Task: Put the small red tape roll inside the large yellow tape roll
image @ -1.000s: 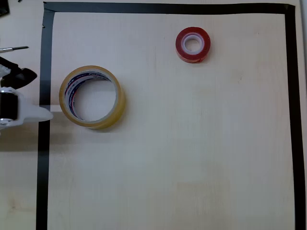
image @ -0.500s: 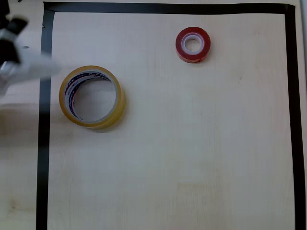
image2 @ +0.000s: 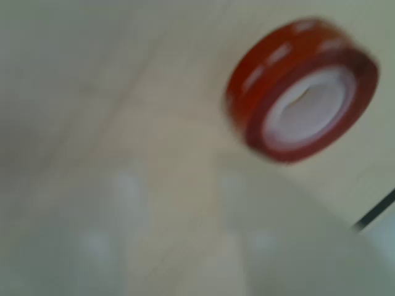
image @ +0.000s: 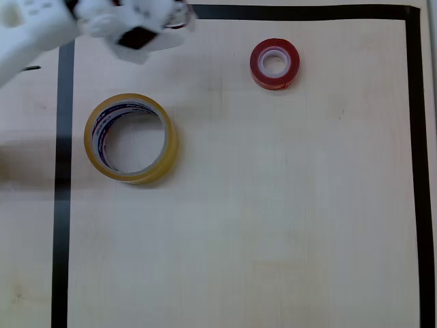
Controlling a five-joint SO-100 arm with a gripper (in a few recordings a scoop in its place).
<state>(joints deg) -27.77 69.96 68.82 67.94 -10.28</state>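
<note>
The small red tape roll (image: pixel 256 63) lies flat on the pale wooden table, upper right of centre in the overhead view. The large yellow tape roll (image: pixel 172 145) lies flat at the left, its wide hole showing bare table. My white gripper (image: pixel 158 24) is a motion-blurred shape at the top left, above the yellow roll and well left of the red one, touching neither. In the wrist view the red roll (image2: pixel 250 92) shows blurred at the upper right, with pale smeared shapes across the bottom. The blur hides how the jaws stand.
A black tape border (image: pixel 61 205) frames the wooden table (image: pixel 273 219) on the left, top and right. The white arm (image: pixel 31 34) crosses the top left corner over that border.
The arm has swung from the left edge up and to the right, now reaching along the top border toward the red roll. Both rolls lie where they were.
</note>
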